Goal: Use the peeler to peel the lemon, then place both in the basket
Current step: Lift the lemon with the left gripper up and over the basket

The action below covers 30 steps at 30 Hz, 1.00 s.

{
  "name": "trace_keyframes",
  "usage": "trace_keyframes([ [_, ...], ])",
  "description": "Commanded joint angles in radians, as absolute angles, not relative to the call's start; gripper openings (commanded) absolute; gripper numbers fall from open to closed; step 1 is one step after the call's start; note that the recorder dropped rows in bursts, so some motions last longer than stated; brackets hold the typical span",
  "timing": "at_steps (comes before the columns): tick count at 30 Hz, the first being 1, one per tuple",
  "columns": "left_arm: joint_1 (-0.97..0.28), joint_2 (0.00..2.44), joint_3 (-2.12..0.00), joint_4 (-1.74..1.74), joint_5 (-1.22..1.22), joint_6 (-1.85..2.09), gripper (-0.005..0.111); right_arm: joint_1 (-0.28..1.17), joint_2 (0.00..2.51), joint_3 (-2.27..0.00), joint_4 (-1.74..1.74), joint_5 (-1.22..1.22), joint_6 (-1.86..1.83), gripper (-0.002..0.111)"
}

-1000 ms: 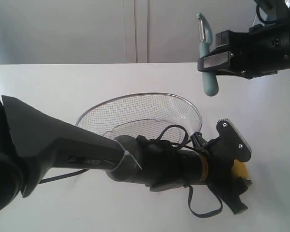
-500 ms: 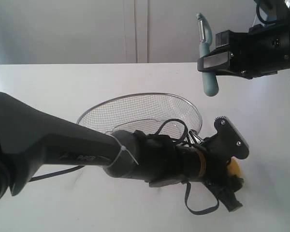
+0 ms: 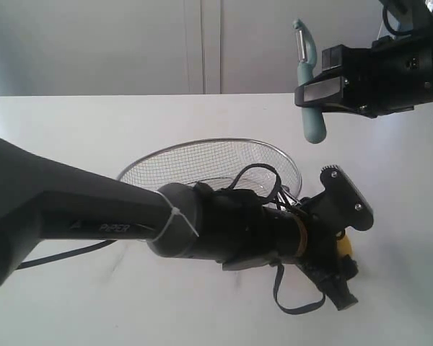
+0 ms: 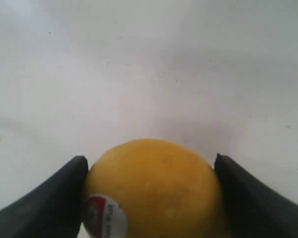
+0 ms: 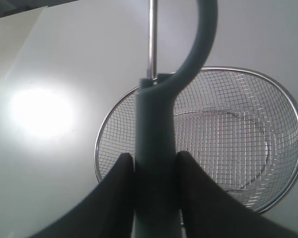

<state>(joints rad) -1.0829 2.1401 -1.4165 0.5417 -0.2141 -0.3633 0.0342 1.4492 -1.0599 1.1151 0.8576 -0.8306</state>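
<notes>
Desk [image 3: 72,130]: white, pale wall behind.

Left arm [image 3: 94,216]: comes in from the left edge and crosses low over the desk in front of the basket. It hides the basket's near rim.

Basket [image 3: 224,141]: wire mesh, sits on the desk at centre. Nothing shows in the part of it that can be seen.

Left pincer [image 3: 345,244]: just right of the basket, past its right rim. It stands partly open, and the two dark fingers [image 4: 54,198] press on opposite sides of the lemon [image 4: 151,188]. Lemon is held between them. In the wrist view it fills the gap from finger to finger, sticker [image 4: 105,218] towards the camera, bare desk beyond. In the exterior view only a yellow sliver shows between the fingers. Cannot tell whether the lemon touches the desk.

Peeler [image 3: 308,94]: upper right, in the air, roughly upright. Blade end is up and the teal handle end hangs below the grip. Well apart from the lemon.

Right pincer [image 5: 155,198]: narrow gap, closed on the peeler's handle, a finger on each side. Its wrist view shows the basket lying on the desk beyond the peeler.
</notes>
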Motion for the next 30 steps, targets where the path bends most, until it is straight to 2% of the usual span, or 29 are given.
trace_keyframes([
  [1, -1.099, 2.105, -1.410, 0.558, -0.201, -0.368, 0.000, 0.029, 1.445, -1.057, 1.132, 0.866, -0.832, 0.000],
  [14, -1.130, 2.074, -1.406, 0.589, -0.166, -0.398, 0.000, 0.029, 1.415, -1.059, 1.131, 0.866, -0.832, 0.000],
  [30, -1.128, 1.910, -1.230, 0.599, -0.210, -0.414, 0.000, 0.029, 1.394, -1.059, 1.125, 0.867, -0.832, 0.000],
])
